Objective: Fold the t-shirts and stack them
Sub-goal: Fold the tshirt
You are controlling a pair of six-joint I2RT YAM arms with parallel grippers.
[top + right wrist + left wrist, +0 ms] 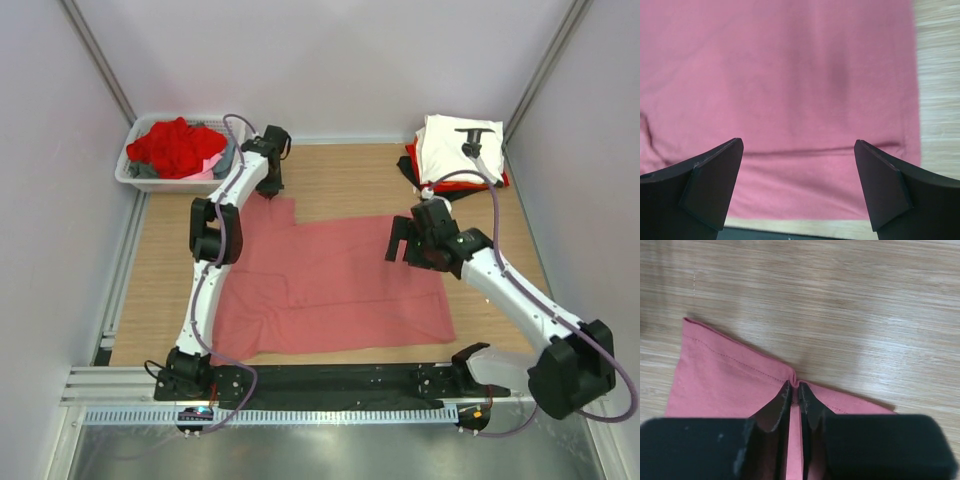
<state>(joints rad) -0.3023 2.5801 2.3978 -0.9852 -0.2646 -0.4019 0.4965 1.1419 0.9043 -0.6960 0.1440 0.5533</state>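
Note:
The large salmon-pink t-shirt (330,285) lies spread flat on the wooden table. My left gripper (270,195) is at its far left sleeve, shut on the sleeve's hem. In the left wrist view the two fingertips pinch a small pucker of pink cloth (720,375), with the left gripper (795,385) nearly closed around it. My right gripper (400,245) hovers over the shirt's right part, open and holding nothing. The right wrist view shows the right gripper (799,145) spread wide above smooth pink fabric (790,75). A folded stack (455,150) with a white t-shirt on top sits at the far right.
A white plastic basket (135,178) at the far left corner holds a red t-shirt (175,145) and some grey cloth (225,158). Red and black layers show under the white top of the stack. Walls close in the table on three sides.

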